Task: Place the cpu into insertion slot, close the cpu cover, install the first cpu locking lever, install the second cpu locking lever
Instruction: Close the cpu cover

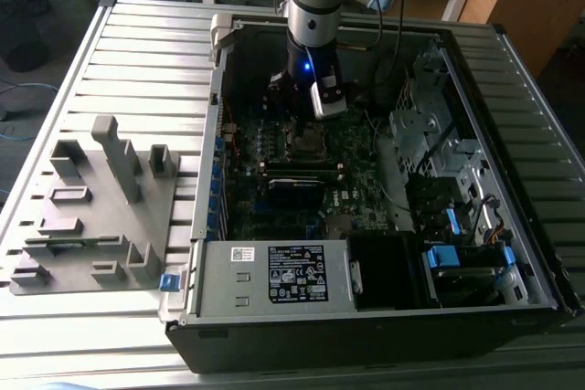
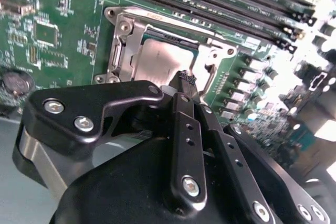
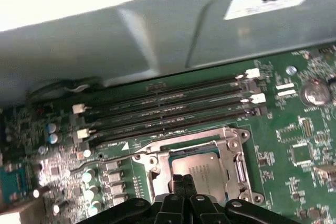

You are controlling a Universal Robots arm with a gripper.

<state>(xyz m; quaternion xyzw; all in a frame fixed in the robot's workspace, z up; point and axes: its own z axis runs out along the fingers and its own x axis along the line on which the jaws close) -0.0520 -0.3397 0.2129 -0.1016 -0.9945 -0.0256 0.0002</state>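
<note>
The big computer case (image 1: pixel 366 317) lies open on the surface (image 1: pixel 137 43). Inside is a green board (image 2: pixel 47 30). The gripper (image 2: pixel 185 81) hangs low over it, jaws pinched together, holding nothing. The cpu cover (image 2: pixel 122 40) frames the cpu (image 2: pixel 160 59), lying flat inside. A sideways slip could scratch the board, since the jaws are so near.

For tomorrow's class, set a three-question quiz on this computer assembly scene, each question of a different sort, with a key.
1. Fill in: the grey fixture stands on the exterior view's ___ of the computer case.
2. True or false: the cpu lies framed by the cpu cover.
3. The gripper is poised above: A the cpu's edge; B the grey fixture; C the computer case's outer wall.
Key: 1 left; 2 true; 3 A.
</note>
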